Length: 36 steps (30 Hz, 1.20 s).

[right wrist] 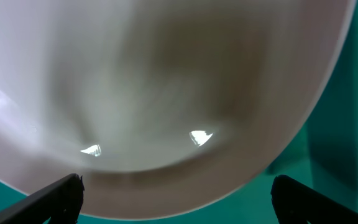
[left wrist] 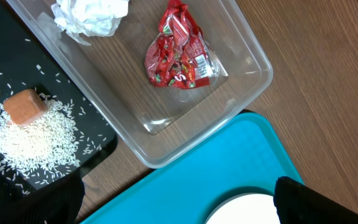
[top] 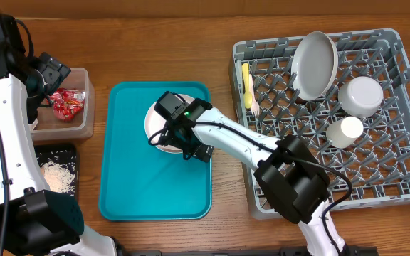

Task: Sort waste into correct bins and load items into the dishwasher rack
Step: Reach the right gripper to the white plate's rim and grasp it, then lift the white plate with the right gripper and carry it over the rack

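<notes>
Round glossy pale plate [right wrist: 166, 81] was seen directly beneath the right gripper [right wrist: 179, 205]. The gripper's two dark fingers were spread wide to either side of the plate's near rim, and nothing was pinched between them. Whether fingers and rim touched could not be told from the wrist view. The plate was judged stiff, smooth and slippery, fairly light yet breakable. A hold on the raised rim, one finger above the edge and one beneath it, was judged safest, since the shallow middle offered nothing to grip. The plate lay flat on the flat teal plastic serving tray [top: 130, 178], in the tray's upper half, with the gripper set over its right side in the overhead view.

Farther to the right, the large square grey plastic dishwasher rack [top: 242, 53] was already loaded with a second pale plate [top: 315, 64] leaning among the pegs, a white bowl [top: 360, 94], a small white cup [top: 344, 131] and a yellow spoon [top: 247, 85]. On the opposite side, the left gripper [left wrist: 179, 205] was spread and empty near the clear rectangular plastic tub [left wrist: 241, 87]. A shiny red snack wrapper [left wrist: 179, 56] and a crumpled white paper napkin [left wrist: 92, 15] lay in that tub. Beside it, the shallow black rectangular tray [left wrist: 5, 37] held loose white rice grains [left wrist: 36, 137] and a small orange food cube [left wrist: 25, 106].
</notes>
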Each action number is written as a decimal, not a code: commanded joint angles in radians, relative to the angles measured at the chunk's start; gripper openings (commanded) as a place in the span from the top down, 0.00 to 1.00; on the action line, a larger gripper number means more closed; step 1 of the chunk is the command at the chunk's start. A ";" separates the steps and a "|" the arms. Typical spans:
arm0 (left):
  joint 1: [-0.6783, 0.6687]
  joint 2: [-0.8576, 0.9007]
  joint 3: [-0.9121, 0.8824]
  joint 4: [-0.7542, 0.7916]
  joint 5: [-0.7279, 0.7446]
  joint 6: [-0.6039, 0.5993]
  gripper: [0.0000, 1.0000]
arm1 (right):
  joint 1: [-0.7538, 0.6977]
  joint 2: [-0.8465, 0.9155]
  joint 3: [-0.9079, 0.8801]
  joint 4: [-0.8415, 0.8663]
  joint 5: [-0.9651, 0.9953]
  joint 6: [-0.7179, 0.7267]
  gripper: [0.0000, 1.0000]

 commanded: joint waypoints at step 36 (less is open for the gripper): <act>0.000 0.000 -0.002 0.002 -0.013 0.004 0.00 | -0.280 -0.396 0.087 -0.290 0.267 -0.321 0.96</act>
